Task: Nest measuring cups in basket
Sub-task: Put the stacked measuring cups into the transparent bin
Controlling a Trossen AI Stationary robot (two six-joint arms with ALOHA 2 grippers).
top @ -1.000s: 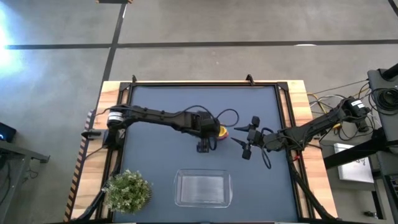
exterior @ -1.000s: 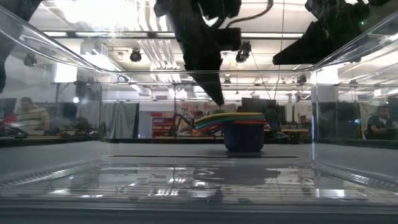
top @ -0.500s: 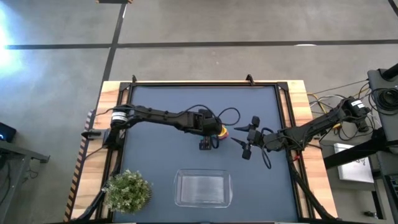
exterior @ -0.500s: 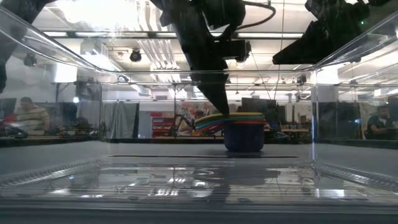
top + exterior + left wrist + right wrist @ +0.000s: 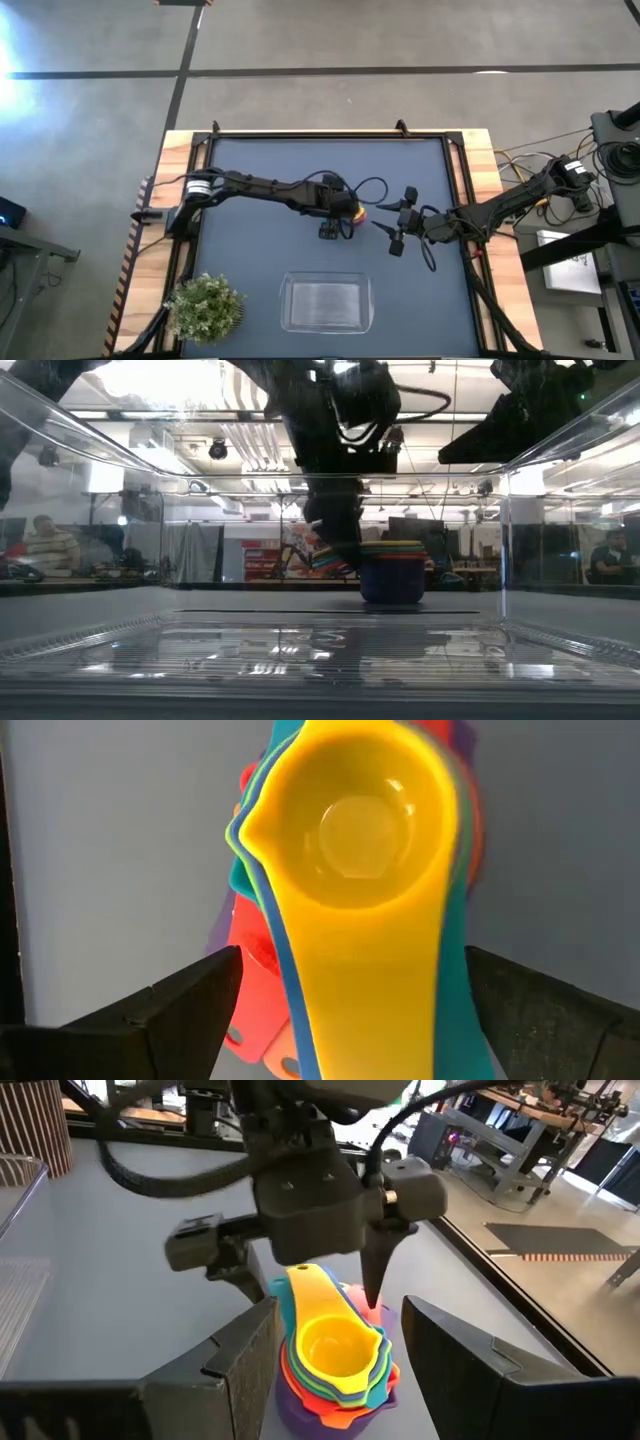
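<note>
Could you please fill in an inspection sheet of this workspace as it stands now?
Surface: dark blue-grey table mat in a wooden frame.
Job's things: stack of nested coloured plastic measuring cups, yellow on top, at mid-table; clear rectangular plastic basket near the front edge holds no cups.
Clutter: bushy green plant at the front left corner.
Grippers: left gripper open, fingers either side of the stack's handles; right gripper open, beside the stack.
Cables: black loop on the left arm.
Surroundings: seated people in the workshop behind.

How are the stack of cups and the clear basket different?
The measuring cups are bright colours, stacked in a small pile mid-table; the basket is see-through, wide and flat, near the table's front edge. The left hand straddles the cups; nothing touches the basket. Both sit on the table.
</note>
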